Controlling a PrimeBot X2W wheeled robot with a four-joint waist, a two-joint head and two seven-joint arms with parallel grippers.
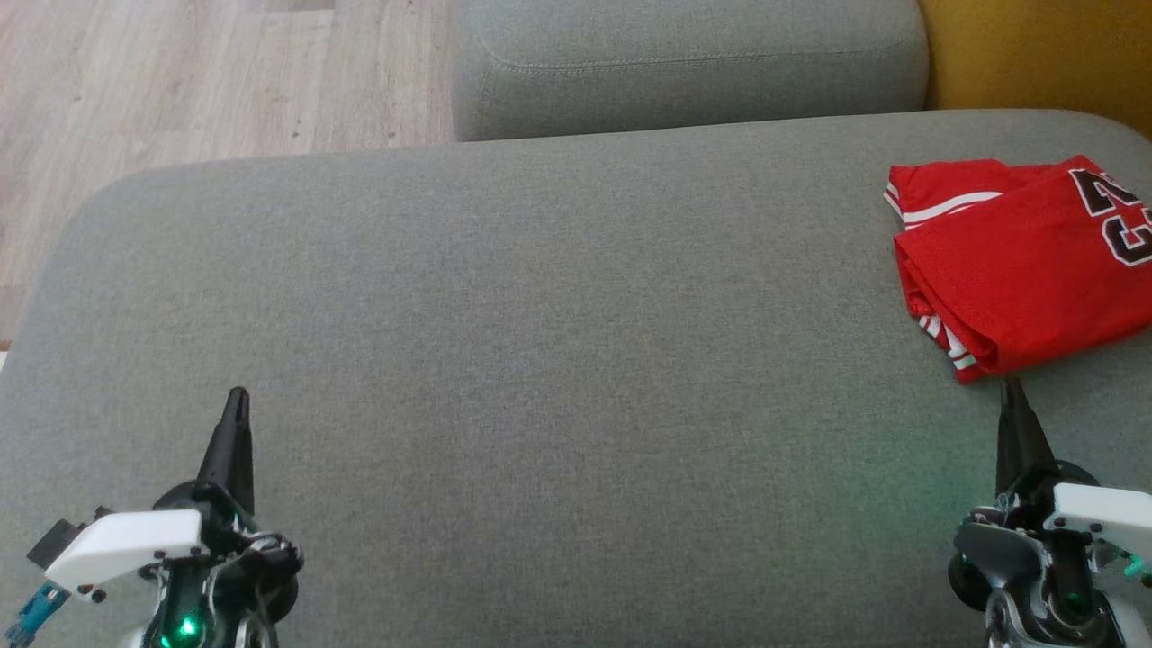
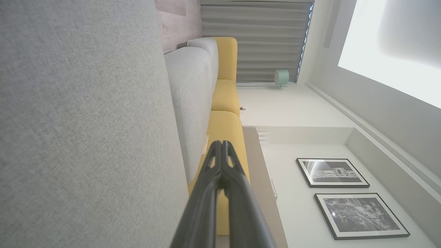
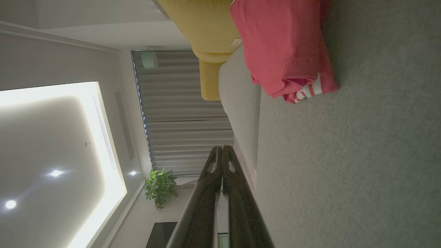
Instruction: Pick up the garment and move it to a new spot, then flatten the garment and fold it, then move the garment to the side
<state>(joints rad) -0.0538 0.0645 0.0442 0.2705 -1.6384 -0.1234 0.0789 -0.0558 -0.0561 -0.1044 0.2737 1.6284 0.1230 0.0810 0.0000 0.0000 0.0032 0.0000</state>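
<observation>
We see the folded shirt at right edge of the sofa; left gripper and right gripper pressed together, empty.

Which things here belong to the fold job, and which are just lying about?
Job: red jersey, folded, at the right of the grey seat; left pincer and right pincer, both shut and empty.
Lying about: yellow cushions, framed pictures, potted plant, curtains, wooden floor.
</observation>
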